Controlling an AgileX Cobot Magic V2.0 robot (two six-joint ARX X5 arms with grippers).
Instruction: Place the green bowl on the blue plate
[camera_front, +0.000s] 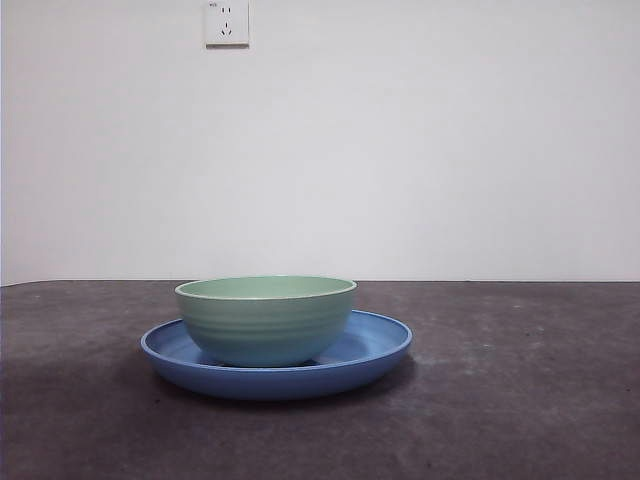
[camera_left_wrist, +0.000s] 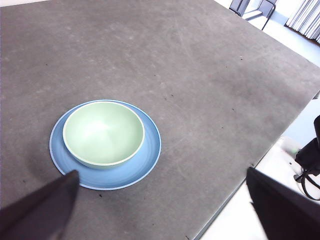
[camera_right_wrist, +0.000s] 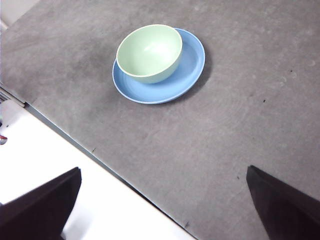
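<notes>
The pale green bowl (camera_front: 266, 320) stands upright and empty on the blue plate (camera_front: 372, 352). It sits off-centre, well clear of both grippers' fingers.

Bowl (camera_front: 266, 320) standing upright inside the plate (camera_front: 375, 350), set off-centre toward the plate's left side in the front view so that more bare plate shows to its right; the plate lies flat on the table (camera_front: 520, 400), with a wall socket (camera_front: 227, 22) high on the wall behind. Left gripper (camera_left_wrist: 160, 200) raised over the table's near edge, jaws spread wide, with bowl and plate ahead of it and well apart from both jaws. Right gripper (camera_right_wrist: 165, 200) likewise raised over the table edge, jaws spread wide, with bowl and plate well apart from it, ahead.
</notes>
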